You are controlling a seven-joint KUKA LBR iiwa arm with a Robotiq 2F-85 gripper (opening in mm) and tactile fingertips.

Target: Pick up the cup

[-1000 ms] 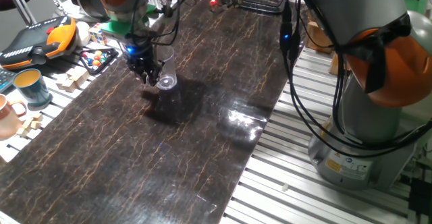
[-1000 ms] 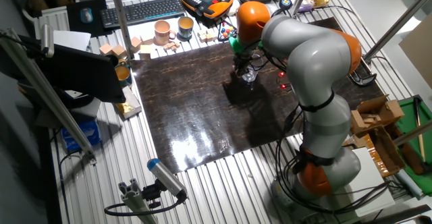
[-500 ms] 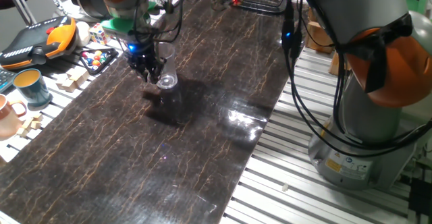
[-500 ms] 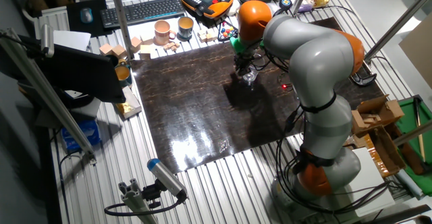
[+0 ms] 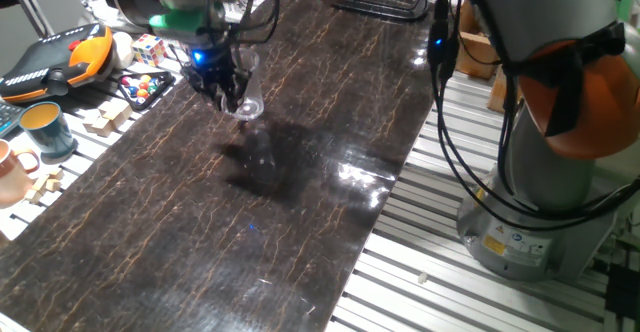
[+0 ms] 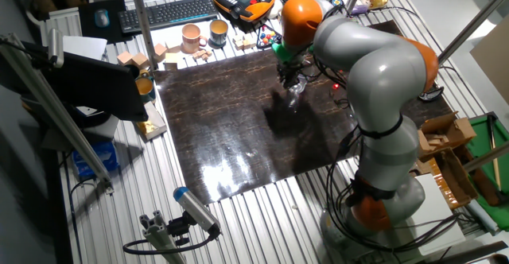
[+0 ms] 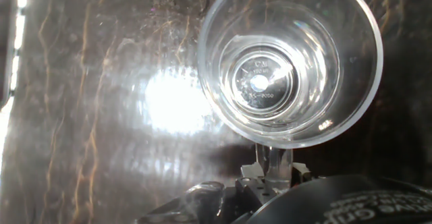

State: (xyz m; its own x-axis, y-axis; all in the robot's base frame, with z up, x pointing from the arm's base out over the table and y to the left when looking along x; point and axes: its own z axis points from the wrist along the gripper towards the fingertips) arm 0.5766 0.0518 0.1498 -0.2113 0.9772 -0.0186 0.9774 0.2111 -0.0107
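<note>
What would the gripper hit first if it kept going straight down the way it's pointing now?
Probably the dark marbled tabletop directly below; the gripper holds the clear glass cup just above it, though the gap is hard to judge.

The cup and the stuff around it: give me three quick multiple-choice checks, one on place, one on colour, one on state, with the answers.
1. Where is the cup?
A. in the gripper above the dark mat
B. on the slatted table beside the teal mug
C. lying on the orange pendant

2. What colour is the cup?
A. teal
B. clear glass
C. pink

3. How does the gripper stand?
A. open, away from the cup
B. shut on the cup
C. out of sight

Answers: 1 A, its shadow lies apart from it on the mat; 2 B, the hand view shows the mat through its base; 3 B, the fingers clamp its handle in the hand view.
</note>
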